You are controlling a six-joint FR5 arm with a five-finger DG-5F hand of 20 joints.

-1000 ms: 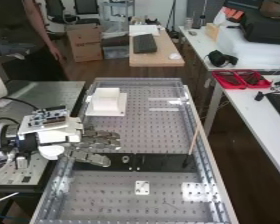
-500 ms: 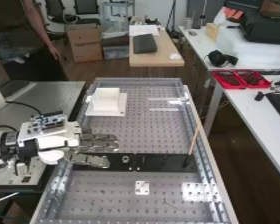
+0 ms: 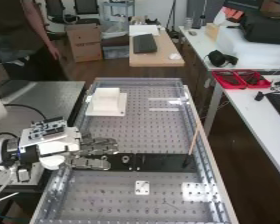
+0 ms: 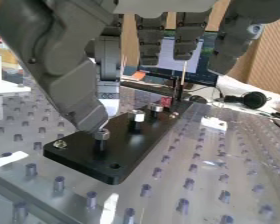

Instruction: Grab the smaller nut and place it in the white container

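Nut (image 4: 103,134) right at the thumb tip of the hand (image 3: 99,146)

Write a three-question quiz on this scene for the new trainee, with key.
1. True or false: the white container stands apart from the black plate.
2. In the wrist view, which of these is closest to the nut at the plate's near end?
A) the headphones
B) the thumb
C) the white container
3. Fill in "straight" or "curled": the fingers look mostly ____.

Key: 1 true; 2 B; 3 straight
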